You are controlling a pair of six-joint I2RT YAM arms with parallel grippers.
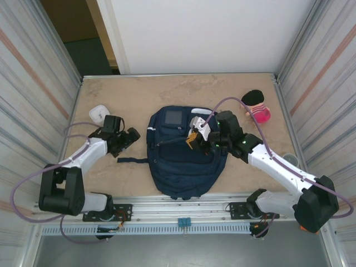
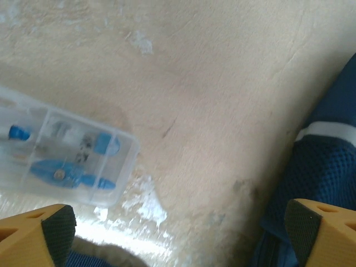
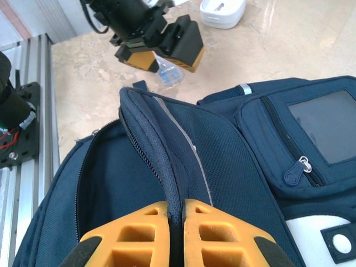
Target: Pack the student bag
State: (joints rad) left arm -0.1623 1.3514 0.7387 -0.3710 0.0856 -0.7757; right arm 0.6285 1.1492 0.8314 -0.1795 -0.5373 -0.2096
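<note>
Right wrist view: the right tool [image 3: 176, 217] is pinching the zipper edge [image 3: 167, 167] of the bag [image 3: 239, 167] and lifts it, likely so the mouth [image 3: 105, 172] gapes toward the left tool [image 3: 158, 47]. That tool is spread wide over the surface [image 2: 222, 83], near a clear box [image 2: 67, 150]. The bag lies flat under the right tool, its long way running from near side to far side.

In the left wrist view a clear plastic case [image 2: 72, 156] runs off the left edge, its blue contents too blurred to name; the student bag [image 2: 328, 167] is cut by the right edge. In the right wrist view the top edge clips a white object [image 3: 222, 12]. From above, the right arm [image 1: 278, 167] hides part of the bag, and a pink and black thing [image 1: 258, 107] at the far right of the tabletop [image 1: 128, 94] is too small to identify.
</note>
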